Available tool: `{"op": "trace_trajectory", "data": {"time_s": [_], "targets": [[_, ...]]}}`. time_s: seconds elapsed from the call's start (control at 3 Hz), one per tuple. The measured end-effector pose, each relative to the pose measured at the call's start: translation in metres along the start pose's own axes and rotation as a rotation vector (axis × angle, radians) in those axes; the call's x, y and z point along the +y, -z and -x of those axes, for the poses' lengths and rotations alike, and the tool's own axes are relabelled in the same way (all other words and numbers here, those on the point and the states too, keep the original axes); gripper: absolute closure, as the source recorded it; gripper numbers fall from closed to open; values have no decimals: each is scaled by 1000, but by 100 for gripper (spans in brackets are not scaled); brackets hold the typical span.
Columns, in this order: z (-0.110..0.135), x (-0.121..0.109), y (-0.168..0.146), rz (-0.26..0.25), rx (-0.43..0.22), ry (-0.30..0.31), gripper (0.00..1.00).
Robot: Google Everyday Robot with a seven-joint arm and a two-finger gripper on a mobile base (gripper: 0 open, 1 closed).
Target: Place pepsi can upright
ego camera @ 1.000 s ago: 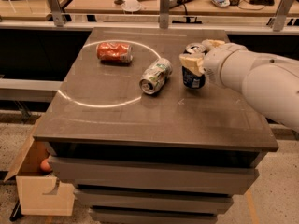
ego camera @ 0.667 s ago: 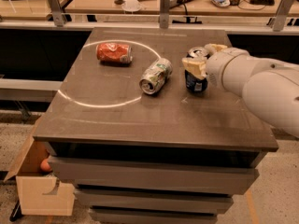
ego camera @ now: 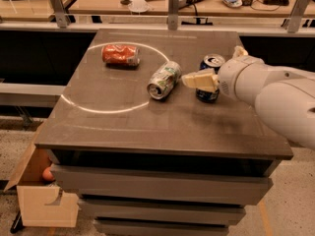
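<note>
The pepsi can (ego camera: 206,95), dark blue with a silver top, stands upright on the dark table (ego camera: 147,122), right of the middle. My gripper (ego camera: 211,65) comes in from the right on a white arm and sits around the can. One beige finger (ego camera: 199,80) crosses in front of the can and hides its middle. The other finger (ego camera: 239,51) shows behind and to the right of the can. The jaws stand apart, wider than the can.
A silver-and-green can (ego camera: 164,79) lies on its side just left of the near finger. An orange-red can (ego camera: 120,54) lies on its side at the back left, inside a white circle drawn on the table. A cardboard box (ego camera: 42,191) stands on the floor at the lower left.
The fingers have spread apart from the pepsi can and the near finger now reaches further left. The can stays upright but has shifted slightly toward the front and right.
</note>
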State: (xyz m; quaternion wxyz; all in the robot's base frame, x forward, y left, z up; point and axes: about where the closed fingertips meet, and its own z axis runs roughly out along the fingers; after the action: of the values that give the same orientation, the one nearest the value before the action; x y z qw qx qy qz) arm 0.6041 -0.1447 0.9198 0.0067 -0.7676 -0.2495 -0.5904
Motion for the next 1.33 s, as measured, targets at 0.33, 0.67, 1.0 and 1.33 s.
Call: {"op": "trace_trajectory", "data": {"time_s": [0.33,0.67,1.0,1.33], "targets": [[1,18,21,47,-15,-70,0],[4,45,64,128,-41,-165,0],[11,86,121,255,-55,-224,0],[13,97,135,295,-55,-254,0]]}}
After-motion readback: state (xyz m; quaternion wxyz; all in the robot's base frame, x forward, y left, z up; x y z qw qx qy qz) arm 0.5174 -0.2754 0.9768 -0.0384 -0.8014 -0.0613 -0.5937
